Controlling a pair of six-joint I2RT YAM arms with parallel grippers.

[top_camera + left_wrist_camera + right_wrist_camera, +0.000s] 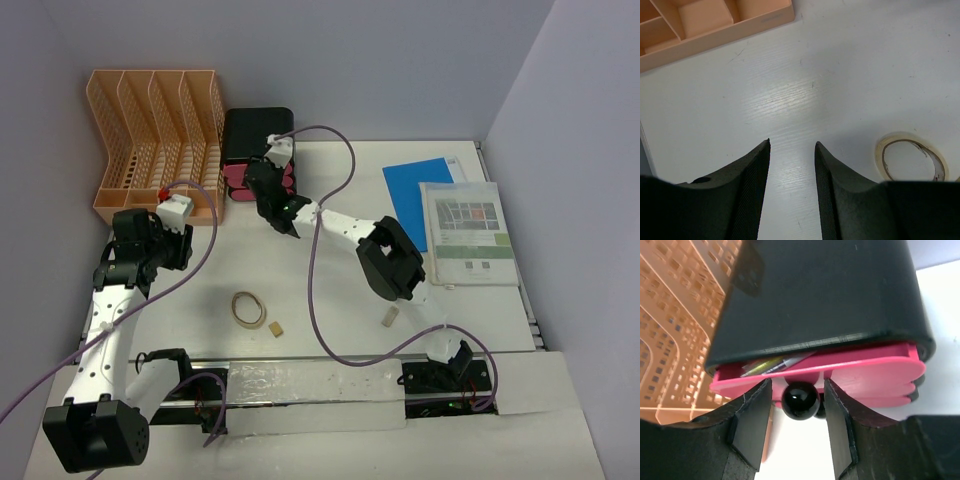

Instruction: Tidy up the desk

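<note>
Desk (300, 275) | right fingers (747, 430) astride black knob (800, 400) | left fingers (752, 190) parted, empty

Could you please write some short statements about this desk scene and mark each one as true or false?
1. The right gripper has its fingers on both sides of the black knob of a pink drawer. True.
2. That pink drawer is fully closed. False: it stands partly open, and items show inside.
3. The left gripper holds the tape roll. False: it is open and empty, and the tape roll lies on the desk.
4. A blue sheet lies by a printed booklet. True.
</note>
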